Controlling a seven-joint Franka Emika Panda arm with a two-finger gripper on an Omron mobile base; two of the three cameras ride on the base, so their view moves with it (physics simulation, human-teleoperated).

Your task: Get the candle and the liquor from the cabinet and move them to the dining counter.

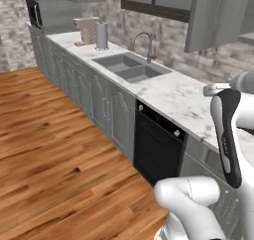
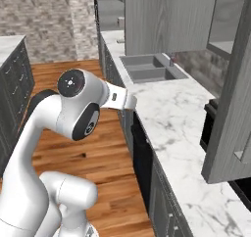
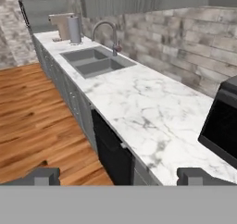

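Cabinet [image 2: 169, 18] hangs above the marble worktop [image 3: 139, 112] with doors closed, so candle and liquor are presumably inside, unseen. Gripper [image 3: 118, 176] hangs empty over the worktop edge, jaws spread wide, probably staged for a door handle. Count: one double-basin sink [image 3: 95, 61], one faucet [image 3: 105, 33], one black microwave [image 3: 224, 123].

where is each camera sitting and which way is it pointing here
Left base view: behind the arm's left, facing along the marble worktop to the sink; white arm at lower right.
Right base view: behind its right, facing the sink under the cabinet; arm at lower left.
Hand view: on the hand, over the worktop; open gripper at bottom.
All share the sink.
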